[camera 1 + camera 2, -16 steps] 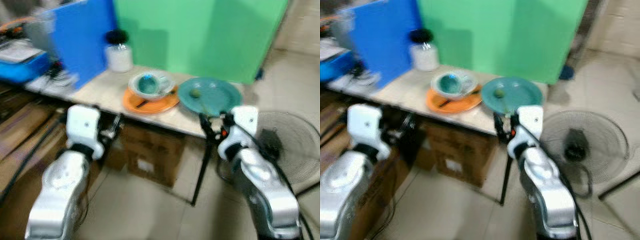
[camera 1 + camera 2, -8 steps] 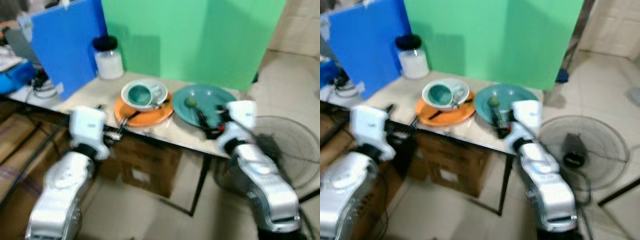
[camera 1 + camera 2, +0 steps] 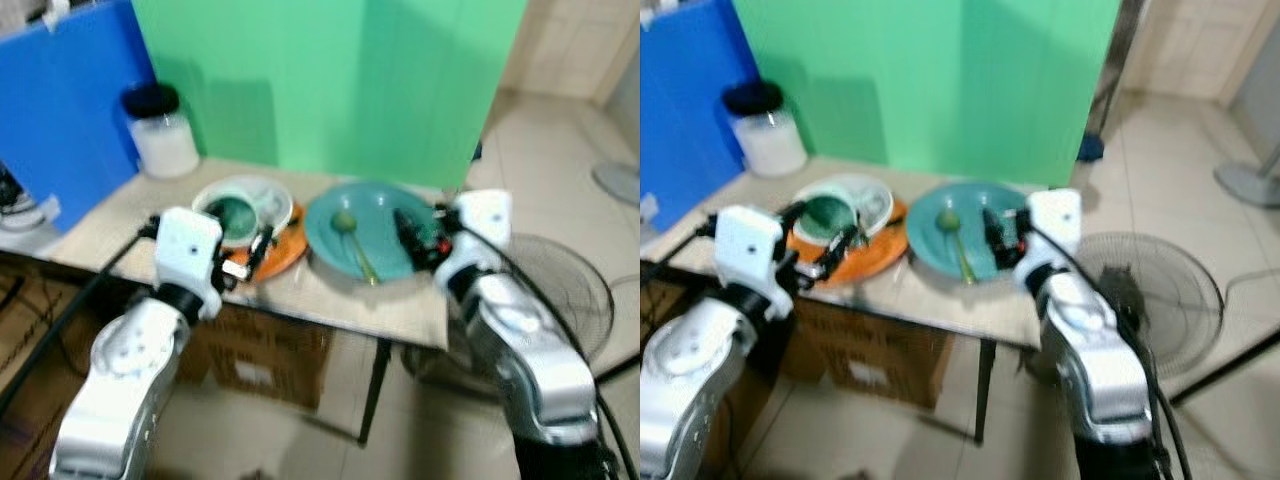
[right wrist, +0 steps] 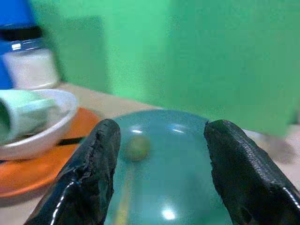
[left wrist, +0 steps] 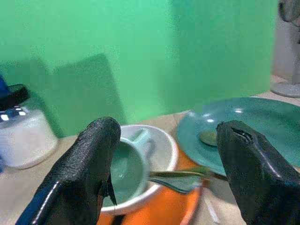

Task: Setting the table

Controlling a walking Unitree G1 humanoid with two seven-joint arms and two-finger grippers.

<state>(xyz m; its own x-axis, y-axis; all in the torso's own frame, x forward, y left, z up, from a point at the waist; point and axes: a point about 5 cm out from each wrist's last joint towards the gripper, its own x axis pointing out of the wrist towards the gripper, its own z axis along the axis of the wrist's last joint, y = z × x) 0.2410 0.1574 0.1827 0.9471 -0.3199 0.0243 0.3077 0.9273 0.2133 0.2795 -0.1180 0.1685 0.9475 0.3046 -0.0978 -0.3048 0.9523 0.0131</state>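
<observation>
On the beige table (image 3: 330,300) in front of the green backdrop (image 3: 330,90), we are looking down at the dishes grouped near the front edge. We are holding our left gripper (image 5: 164,183) just before the orange plate (image 3: 282,255), its two black fingers (image 5: 89,173) spread wide apart with nothing between them. A white bowl (image 5: 161,154) is sitting on that orange plate, and a pale green cup (image 5: 129,164) is lying on its side inside the bowl. Dark utensils (image 5: 180,178) are resting across the bowl's rim and the orange plate, pointing toward the teal plate (image 3: 385,225) just beside it on the right.

We are keeping our right gripper (image 4: 159,173) over the near right rim of the teal plate, fingers (image 4: 239,178) likewise parted and empty. A spoon (image 3: 352,240) is lying in the teal plate, its rounded bowl toward the backdrop and its handle running toward us.

A white jar with a black lid (image 3: 160,135) is standing at the back left of the table, beside a blue panel (image 3: 60,110). A floor fan (image 3: 1160,300) is standing on the tiles to the right of the table, and a cardboard box (image 3: 260,350) is sitting underneath.
</observation>
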